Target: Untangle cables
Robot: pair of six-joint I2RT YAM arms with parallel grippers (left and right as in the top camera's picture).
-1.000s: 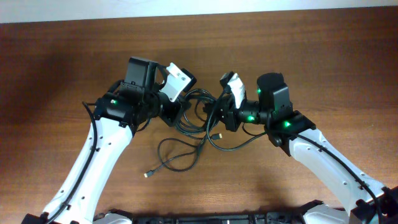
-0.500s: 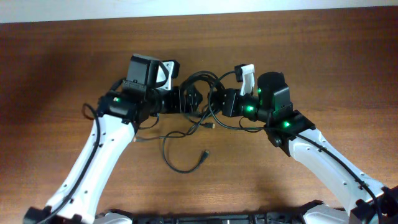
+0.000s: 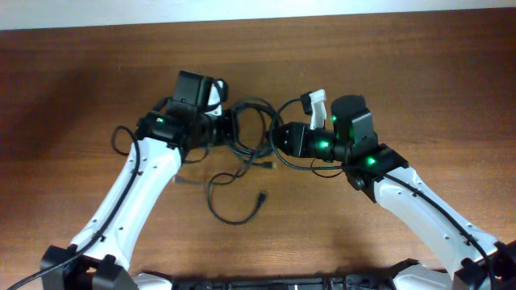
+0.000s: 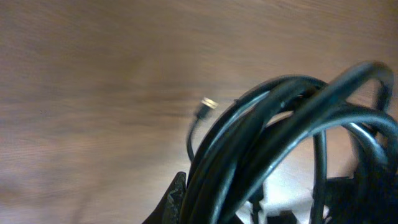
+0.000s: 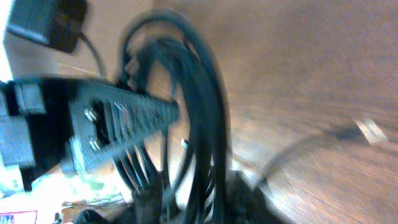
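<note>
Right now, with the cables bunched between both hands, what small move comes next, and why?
Probably draw the left hand away from the right hand. The left is closed on the cables, which tangle between the hands while loose ends trail on the table, so pulling apart may free a strand.

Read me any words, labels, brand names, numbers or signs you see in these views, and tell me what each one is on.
No text can be read in any view.
cables: plain black, no print visible.
table: bare wood, no markings.
pinkish patch in the corner of the right wrist view: too blurred to tell whether it carries any text.
</note>
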